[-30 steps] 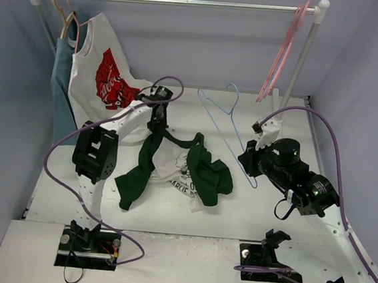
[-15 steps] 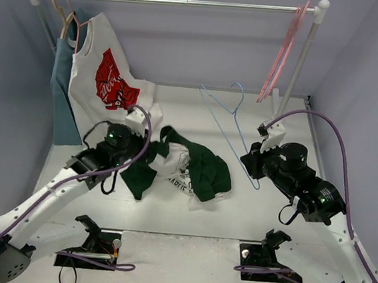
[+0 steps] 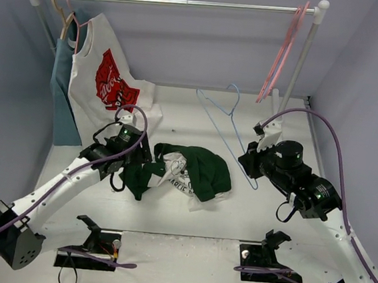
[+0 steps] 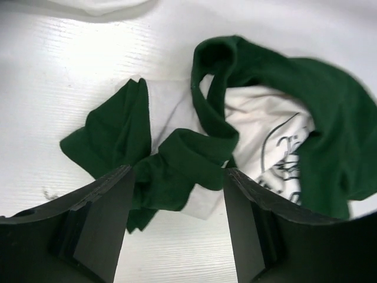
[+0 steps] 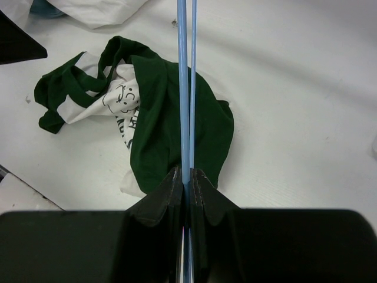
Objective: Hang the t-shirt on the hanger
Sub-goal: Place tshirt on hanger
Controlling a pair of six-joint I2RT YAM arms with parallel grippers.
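Spreading from the back wall to the near edge, the white table had bare surface along its near edge and at its back middle. A clothes rail ran across the back. At its left end hung a white shirt with red graphic and a blue-grey garment. The shirt's hem spilled onto the back-left corner of the surface, close behind the left arm. The t-shirt lay crumpled at the middle of the surface. The hanger slanted from the back middle toward the right, just right of that heap. Pink hangers hung at the rail's right end. The left gripper stood spread wide at the heap's left side, its fingers in the air above a bunched green sleeve without pinching it. The right gripper was closed tight on the hanger's lower wires.
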